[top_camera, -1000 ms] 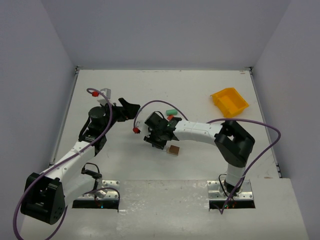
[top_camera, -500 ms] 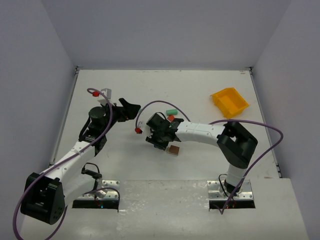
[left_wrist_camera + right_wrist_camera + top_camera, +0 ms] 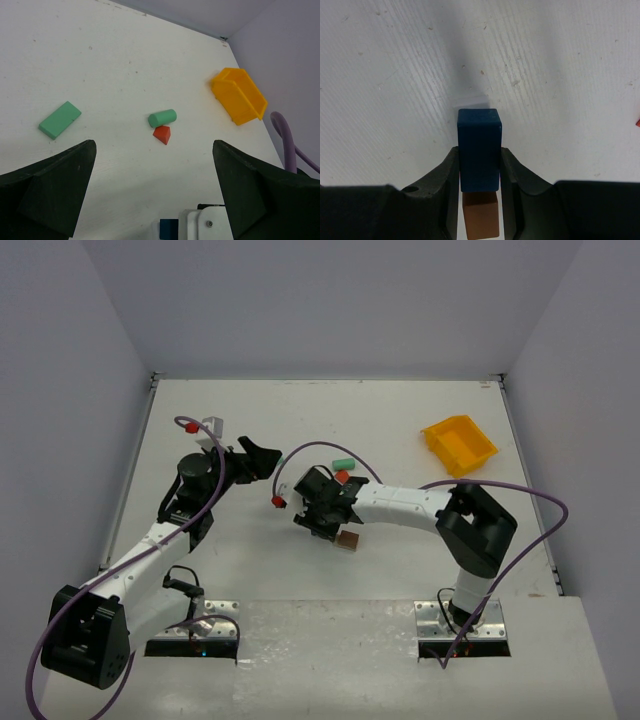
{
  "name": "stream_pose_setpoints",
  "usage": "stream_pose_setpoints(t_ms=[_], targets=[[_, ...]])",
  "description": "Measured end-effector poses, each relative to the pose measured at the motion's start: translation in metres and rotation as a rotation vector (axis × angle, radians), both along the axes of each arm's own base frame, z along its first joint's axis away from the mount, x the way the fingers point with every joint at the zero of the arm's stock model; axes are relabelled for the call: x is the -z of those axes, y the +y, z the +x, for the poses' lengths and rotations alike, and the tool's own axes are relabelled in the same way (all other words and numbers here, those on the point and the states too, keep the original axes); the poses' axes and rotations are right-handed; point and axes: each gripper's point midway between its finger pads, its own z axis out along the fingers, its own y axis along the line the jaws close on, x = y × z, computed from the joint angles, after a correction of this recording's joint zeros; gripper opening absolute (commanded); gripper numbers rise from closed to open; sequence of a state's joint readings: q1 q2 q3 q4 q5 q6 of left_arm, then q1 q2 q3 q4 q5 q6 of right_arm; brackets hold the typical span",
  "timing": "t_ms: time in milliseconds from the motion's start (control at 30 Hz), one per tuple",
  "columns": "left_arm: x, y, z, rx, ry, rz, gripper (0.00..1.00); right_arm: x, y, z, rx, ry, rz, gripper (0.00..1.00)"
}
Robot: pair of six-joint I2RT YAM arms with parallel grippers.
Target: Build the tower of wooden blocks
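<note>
So the right jaws are pinched most of the way in on a blue block (image 3: 479, 145). They squeeze its two long sides, so it pokes out past the tips. My guess is that leaves a flat end free to land on something.

Through the gap behind it you can see the brown block (image 3: 480, 220) sitting on the bench (image 3: 395, 75). That looks like the tower's base to me, with nothing stacked on it yet. I can't tell if blue touches it.

The left jaws are spread as wide as they go with nothing in them, hanging off to the side, I reckon to keep clear.

Spare pieces:
- A red wedge (image 3: 162, 134) with a mint green cylinder (image 3: 162, 118) just beside it, on the far side of the brown block.
- A flat mint green block (image 3: 60, 119) that I can't place against the brown block.
- The yellow bin (image 3: 239, 95), well off to its right.
</note>
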State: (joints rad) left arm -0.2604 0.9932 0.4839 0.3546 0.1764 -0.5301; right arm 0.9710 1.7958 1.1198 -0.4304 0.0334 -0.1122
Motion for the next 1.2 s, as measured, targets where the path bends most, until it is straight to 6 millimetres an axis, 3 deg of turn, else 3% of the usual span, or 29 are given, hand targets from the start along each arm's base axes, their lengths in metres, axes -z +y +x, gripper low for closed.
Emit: stream_pose_setpoints(t_ms=[600,1200], targets=[[-0.0001,-0.0003,-0.0001,0.002,0.000,0.000,1.00,0.0000,-0.0060,-0.0045,0.000,0.010,-0.012,0.20],[-0.0001,-0.0006,-0.0003,0.004,0.000,-0.001,1.00,0.0001,-0.0082,-0.0058,0.003,0.011,-0.013,0.27]])
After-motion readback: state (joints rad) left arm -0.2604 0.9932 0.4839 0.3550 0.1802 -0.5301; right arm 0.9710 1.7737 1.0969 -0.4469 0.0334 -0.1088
